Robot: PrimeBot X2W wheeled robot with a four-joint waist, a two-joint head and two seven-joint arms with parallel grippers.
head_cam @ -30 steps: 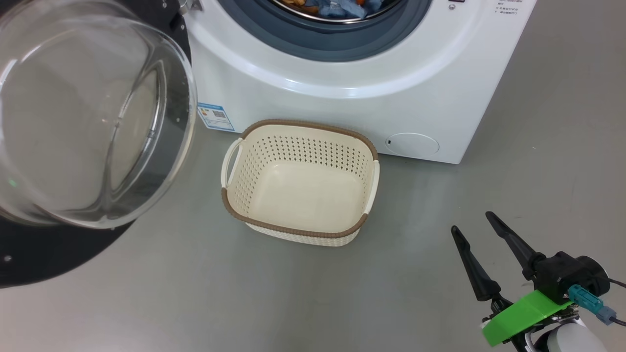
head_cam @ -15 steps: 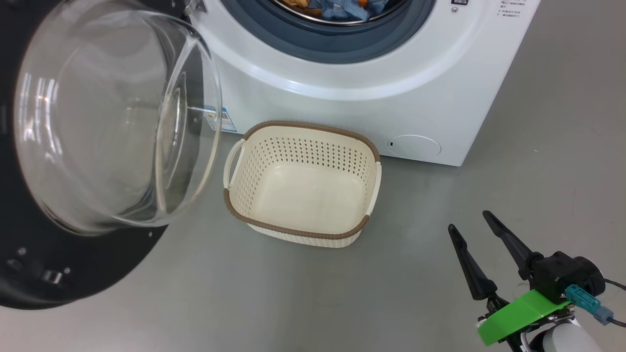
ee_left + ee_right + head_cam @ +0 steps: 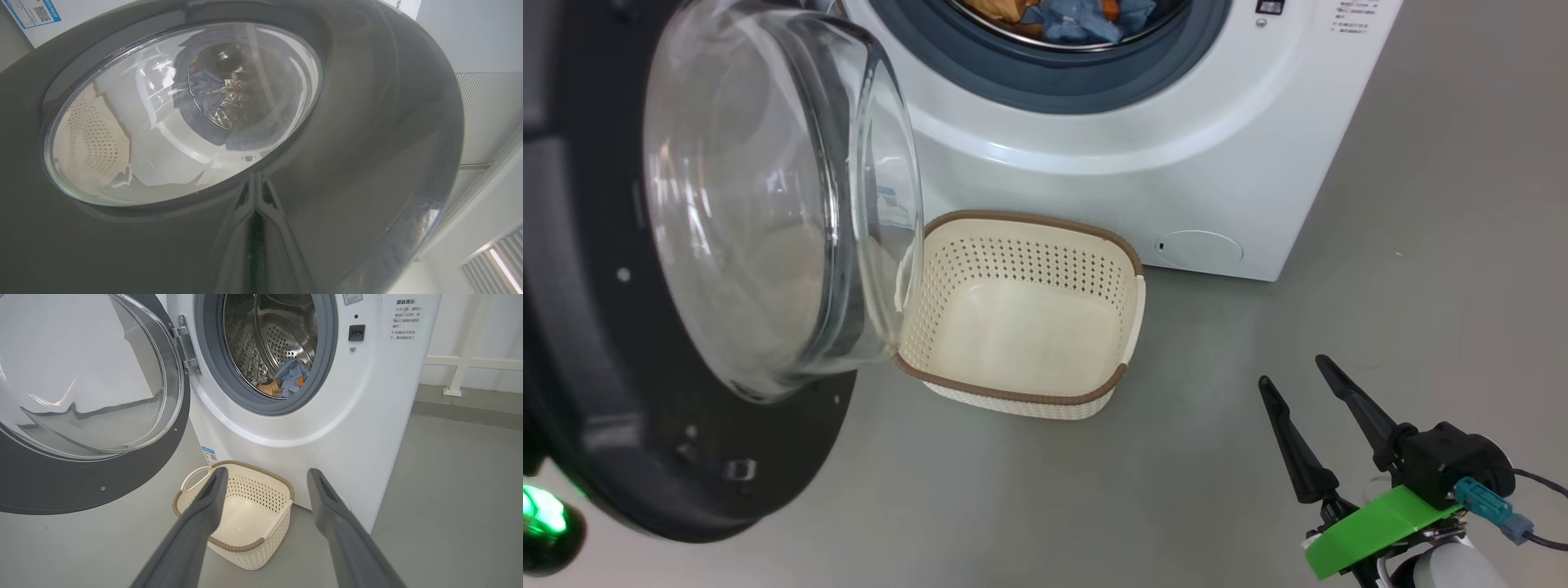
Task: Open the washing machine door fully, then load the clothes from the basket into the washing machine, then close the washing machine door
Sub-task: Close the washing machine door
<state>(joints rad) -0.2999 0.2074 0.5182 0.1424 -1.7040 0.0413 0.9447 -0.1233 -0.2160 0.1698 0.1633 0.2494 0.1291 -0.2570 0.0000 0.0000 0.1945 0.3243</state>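
The left gripper (image 3: 255, 228) is pressing the washing machine door (image 3: 596, 343) shut (its spread untellable), likely needing a latching push. The right gripper (image 3: 1290, 369) is gaping, empty.

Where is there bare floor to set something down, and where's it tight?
Bare floor lies right of the basket, between it, the washing machine and the right gripper, and in front of the basket. Tight: the basket's left side, where the washing machine door hangs close.
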